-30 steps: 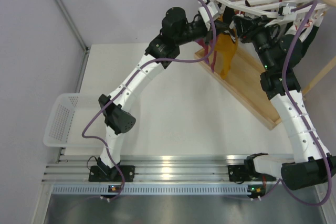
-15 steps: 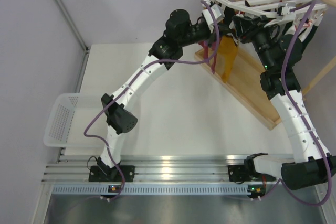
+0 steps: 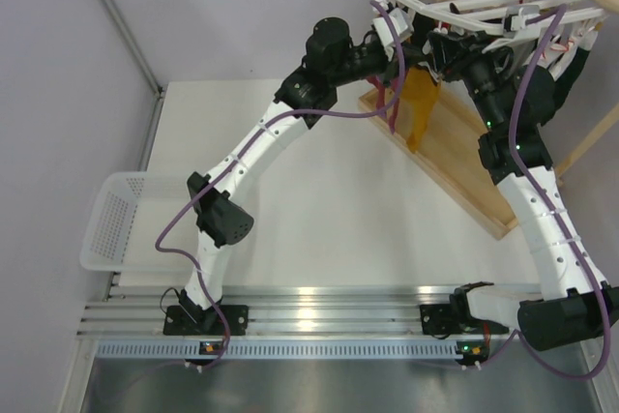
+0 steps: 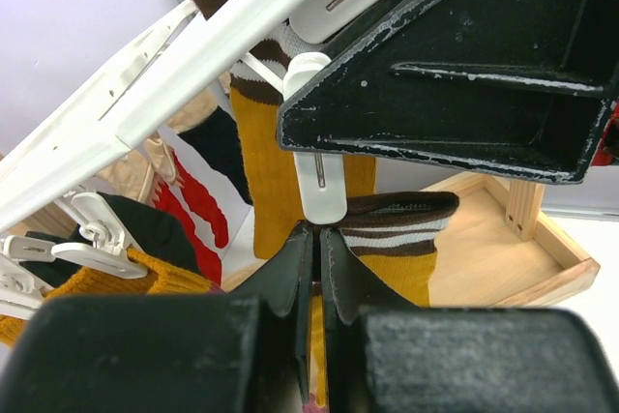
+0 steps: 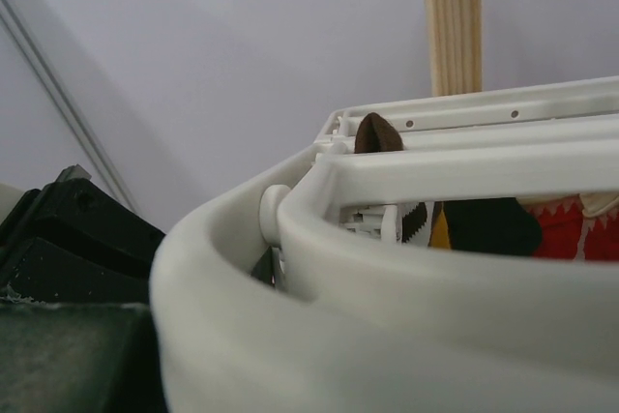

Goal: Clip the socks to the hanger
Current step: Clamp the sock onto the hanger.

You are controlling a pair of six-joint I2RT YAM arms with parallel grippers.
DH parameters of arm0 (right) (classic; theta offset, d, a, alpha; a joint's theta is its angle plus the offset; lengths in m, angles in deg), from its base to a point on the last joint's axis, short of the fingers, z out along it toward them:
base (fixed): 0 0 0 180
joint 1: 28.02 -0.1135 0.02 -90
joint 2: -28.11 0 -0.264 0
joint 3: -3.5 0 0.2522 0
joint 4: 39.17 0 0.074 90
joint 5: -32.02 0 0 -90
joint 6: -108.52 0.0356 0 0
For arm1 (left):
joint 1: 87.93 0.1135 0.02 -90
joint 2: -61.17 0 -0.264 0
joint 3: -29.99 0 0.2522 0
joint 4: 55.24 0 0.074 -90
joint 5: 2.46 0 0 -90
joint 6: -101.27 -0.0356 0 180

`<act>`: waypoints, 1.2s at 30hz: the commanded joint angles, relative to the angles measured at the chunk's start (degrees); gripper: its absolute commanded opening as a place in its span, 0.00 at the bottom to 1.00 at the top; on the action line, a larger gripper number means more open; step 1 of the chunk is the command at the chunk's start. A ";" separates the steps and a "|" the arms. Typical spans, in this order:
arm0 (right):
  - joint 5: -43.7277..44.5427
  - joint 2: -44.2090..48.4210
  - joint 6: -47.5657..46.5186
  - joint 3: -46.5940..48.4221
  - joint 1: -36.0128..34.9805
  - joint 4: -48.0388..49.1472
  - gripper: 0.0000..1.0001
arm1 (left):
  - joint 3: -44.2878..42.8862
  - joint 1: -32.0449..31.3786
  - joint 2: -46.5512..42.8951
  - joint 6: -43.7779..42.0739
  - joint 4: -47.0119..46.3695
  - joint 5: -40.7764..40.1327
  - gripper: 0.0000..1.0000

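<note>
Hanger (image 5: 464, 176) bars cross both my wrist views, and all my work sits under the hanger's left end. My left jaws are pressed almost together just below a white clip (image 4: 319, 186) dangling from the hanger, with a sliver of mustard fabric pinched between the fingers (image 4: 285, 278). The sock (image 3: 419, 108) hangs straight down from there, below the hanger's left edge, its brown-and-white striped cuff beside my fingertips. My right jaws are up under the hanger by the same clip, and they stand slightly open, but I cannot tell whether they grip anything. A red sock (image 4: 198, 205) and a black sock (image 4: 145, 229) hang from clips farther along the hanger.
</note>
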 commanded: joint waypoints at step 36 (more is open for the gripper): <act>-5.42 2.66 -4.64 -2.28 0.05 -3.26 0.00 | -0.74 1.23 -5.28 0.53 -6.49 1.91 0.00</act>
